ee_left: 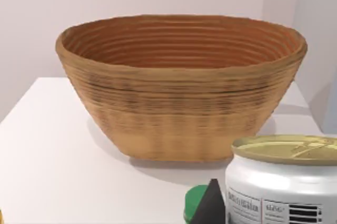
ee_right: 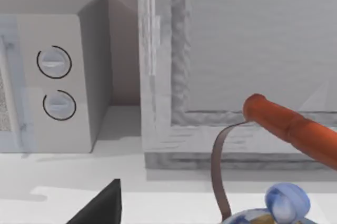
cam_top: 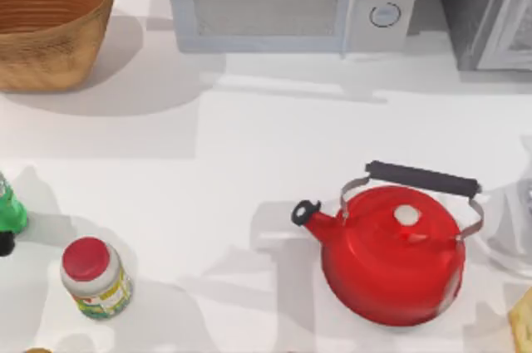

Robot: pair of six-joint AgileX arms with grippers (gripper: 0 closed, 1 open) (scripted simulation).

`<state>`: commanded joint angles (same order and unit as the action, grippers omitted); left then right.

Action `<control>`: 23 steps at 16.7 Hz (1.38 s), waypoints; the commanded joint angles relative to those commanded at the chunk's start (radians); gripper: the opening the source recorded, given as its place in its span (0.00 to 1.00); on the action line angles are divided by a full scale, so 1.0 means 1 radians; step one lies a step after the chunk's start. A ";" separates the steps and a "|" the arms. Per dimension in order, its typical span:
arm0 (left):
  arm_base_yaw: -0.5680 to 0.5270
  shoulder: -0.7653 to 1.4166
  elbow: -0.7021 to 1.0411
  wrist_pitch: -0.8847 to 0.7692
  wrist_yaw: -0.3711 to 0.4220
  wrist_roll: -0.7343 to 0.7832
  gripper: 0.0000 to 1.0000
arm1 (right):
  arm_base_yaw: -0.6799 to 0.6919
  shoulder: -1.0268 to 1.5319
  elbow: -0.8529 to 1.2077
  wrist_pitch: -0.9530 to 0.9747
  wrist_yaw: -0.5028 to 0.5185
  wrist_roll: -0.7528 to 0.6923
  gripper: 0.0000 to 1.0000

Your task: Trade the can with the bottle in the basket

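At the near left edge of the table, the left gripper (ee_left: pixel 210 206) shows in its wrist view as one dark wedge, and I cannot tell whether it is apart or together. The wedge overlaps the top of the small translucent green bottle (ee_left: pixel 194 203), which stands just beside the small white cylindrical can with a dull gold top (ee_left: pixel 284 187). In the top view the bottle (cam_top: pixel 10 203) stands upright on the white table (cam_top: pixel 249 145) at its left edge. Nearby toward the front is a white jar with a red lid and green-yellow label (cam_top: pixel 96 278), tilted a little. The large round woven wicker basket (cam_top: pixel 50 17) sits at the far left corner, well apart from the bottle and the can. The left wrist view looks into its ribbed inside over the thick rim (ee_left: pixel 179 71).

On the right side, the right gripper (ee_right: pixel 100 205) also shows as a dark wedge, and its state cannot be told. It is near a blue-patterned kettle (cam_top: pixel 391 262) with an orange-red bar handle on metal straps. Behind it are a pale grey microwave with two round dials (cam_top: pixel 291 0) and a darker grey appliance (cam_top: pixel 482 8), both against the back wall.
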<state>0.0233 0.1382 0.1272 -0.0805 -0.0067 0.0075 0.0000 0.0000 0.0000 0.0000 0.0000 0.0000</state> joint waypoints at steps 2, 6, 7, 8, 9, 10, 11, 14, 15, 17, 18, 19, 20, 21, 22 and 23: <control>-0.010 -0.086 -0.079 0.048 0.001 -0.005 0.00 | 0.000 0.000 0.000 0.000 0.000 0.000 1.00; -0.023 -0.138 -0.127 0.081 0.007 -0.008 0.00 | 0.000 0.000 0.000 0.000 0.000 0.000 1.00; -0.023 -0.138 -0.127 0.081 0.007 -0.008 0.00 | 0.000 0.000 0.000 0.000 0.000 0.000 1.00; -0.023 -0.138 -0.127 0.081 0.007 -0.008 0.00 | 0.000 0.000 0.000 0.000 0.000 0.000 1.00; -0.023 -0.138 -0.127 0.081 0.007 -0.008 0.00 | 0.000 0.000 0.000 0.000 0.000 0.000 1.00; -0.020 -0.134 -0.127 0.079 0.006 -0.006 0.00 | 0.000 0.000 0.000 0.000 0.000 0.000 1.00; -0.020 -0.134 -0.127 0.079 0.006 -0.006 0.00 | 0.000 0.000 0.000 0.000 0.000 0.000 1.00; -0.026 -0.078 -0.101 0.105 0.029 -0.006 0.00 | 0.000 0.000 0.000 0.000 0.000 0.000 1.00; -0.030 -0.040 -0.083 0.124 0.046 -0.006 0.00 | 0.000 0.000 0.000 0.000 0.000 0.000 1.00; -0.044 0.065 -0.033 0.177 0.093 -0.005 0.00 | 0.000 0.000 0.000 0.000 0.000 0.000 1.00; -0.053 0.127 -0.003 0.208 0.122 -0.005 0.00 | 0.000 0.000 0.000 0.000 0.000 0.000 1.00; -0.063 0.196 0.031 0.243 0.154 -0.005 0.00 | 0.000 0.000 0.000 0.000 0.000 0.000 1.00; -0.075 0.273 0.068 0.282 0.189 -0.004 0.00 | 0.000 0.000 0.000 0.000 0.000 0.000 1.00; -0.087 0.356 0.108 0.324 0.227 -0.004 0.00 | 0.000 0.000 0.000 0.000 0.000 0.000 1.00; -0.100 0.443 0.150 0.368 0.267 -0.003 0.00 | 0.000 0.000 0.000 0.000 0.000 0.000 1.00; -0.114 0.534 0.194 0.414 0.310 -0.003 0.00 | 0.000 0.000 0.000 0.000 0.000 0.000 1.00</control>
<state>-0.0912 0.6722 0.3213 0.3336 0.3029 0.0049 0.0000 0.0000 0.0000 0.0000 0.0000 0.0000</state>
